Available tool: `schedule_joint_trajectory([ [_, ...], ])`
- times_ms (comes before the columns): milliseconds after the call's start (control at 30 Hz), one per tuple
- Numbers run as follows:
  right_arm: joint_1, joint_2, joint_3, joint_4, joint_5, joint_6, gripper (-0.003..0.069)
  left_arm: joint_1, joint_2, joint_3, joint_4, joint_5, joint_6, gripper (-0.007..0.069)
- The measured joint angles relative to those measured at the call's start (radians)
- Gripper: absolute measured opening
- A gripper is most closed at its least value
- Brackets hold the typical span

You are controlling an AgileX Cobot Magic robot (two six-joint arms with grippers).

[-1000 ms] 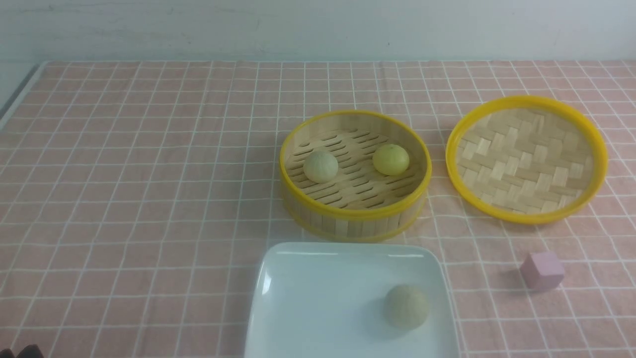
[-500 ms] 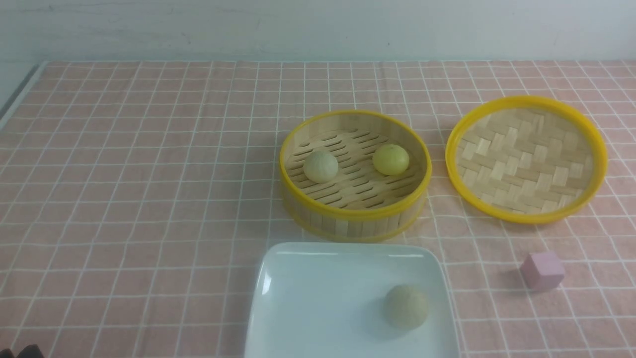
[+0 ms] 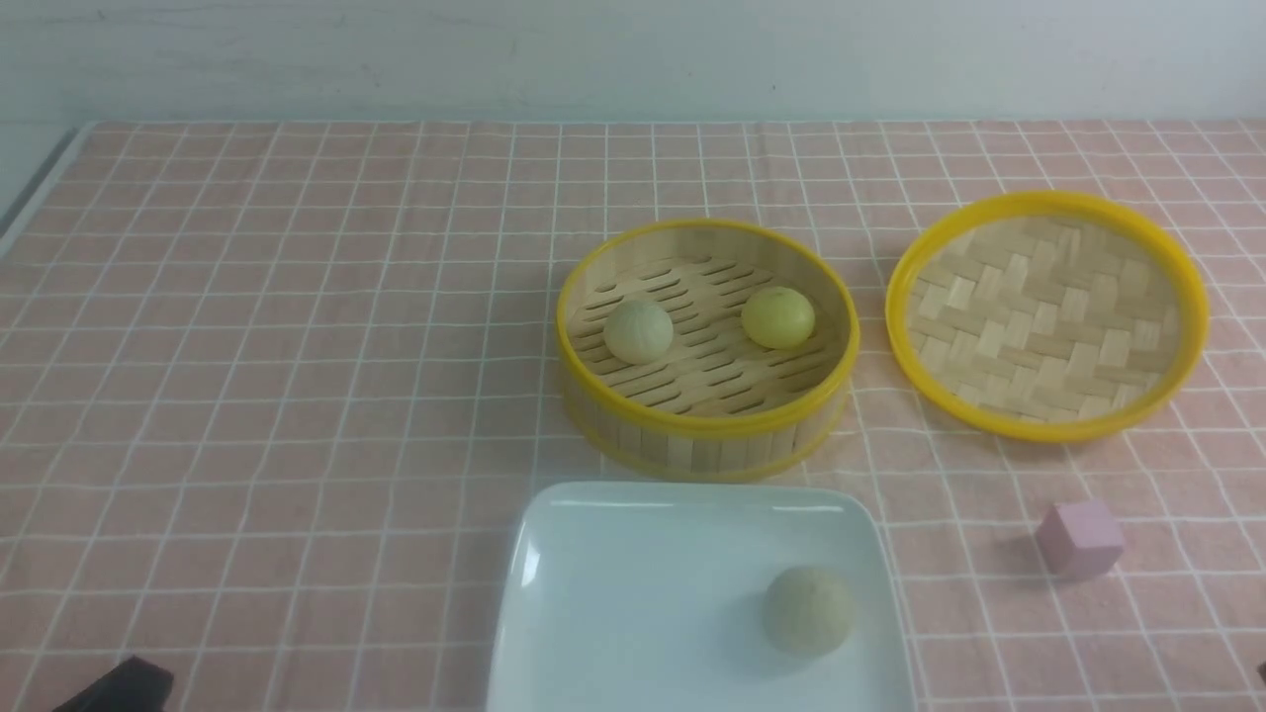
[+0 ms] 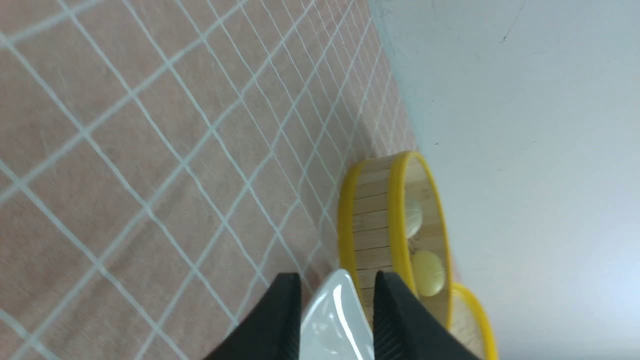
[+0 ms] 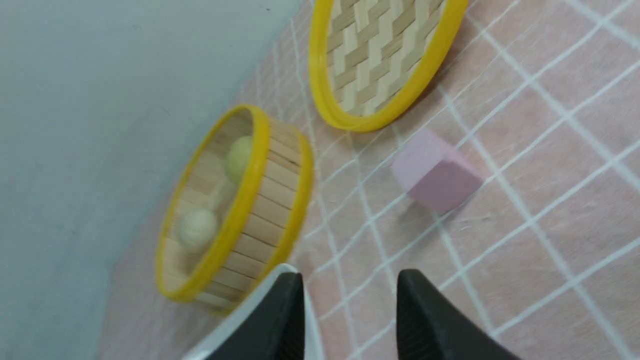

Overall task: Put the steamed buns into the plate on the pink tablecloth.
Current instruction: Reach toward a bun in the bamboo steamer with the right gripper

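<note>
Steamer (image 3: 707,440) ringing cream bun (image 3: 639,330), yellow bun (image 3: 778,317), lid (image 3: 1048,316) beside, pink cube (image 3: 1080,537) apart

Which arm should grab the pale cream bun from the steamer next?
Left, probably. The pale cream bun lies in the left half of the steamer, toward the left gripper, whose jaws stand open and empty. The yellow bun lies toward the right gripper.

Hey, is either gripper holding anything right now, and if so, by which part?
Nothing is held. The left gripper and the right gripper both stand open with empty jaws, apart from all three steamed buns.
</note>
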Motion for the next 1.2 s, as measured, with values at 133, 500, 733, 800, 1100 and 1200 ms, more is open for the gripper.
schedule_joint_trajectory([
  [133, 0.0, 0.0, 0.0, 0.063, -0.019, 0.015, 0.024, 0.0, 0.0, 0.0, -0.045, -0.027, -0.031, 0.0239],
  [500, 0.0, 0.133, -0.315, -0.081, 0.028, -0.239, 0.0068, -0.005, 0.087, -0.287, 0.003, 0.191, 0.26, 0.0066],
  [733, 0.0, 0.654, -0.572, -0.317, 0.475, -0.33, -0.0003, -0.005, 0.483, -0.464, 0.097, 0.488, 0.343, -0.0001],
  [800, 0.002, 0.821, -0.632, -0.28, 0.541, -0.383, -0.0003, -0.005, 0.603, -0.502, 0.097, 0.529, 0.433, -0.0001],
  [1100, 0.18, 1.289, -0.893, 0.109, 0.449, -0.858, 0.0097, -0.005, 0.891, -0.549, 0.007, 0.552, 0.659, 0.0007],
  [1200, 0.237, 1.456, -1.045, 0.093, 0.396, -0.886, 0.0174, -0.005, 0.91, -0.549, -0.003, 0.545, 0.675, 0.0013],
])
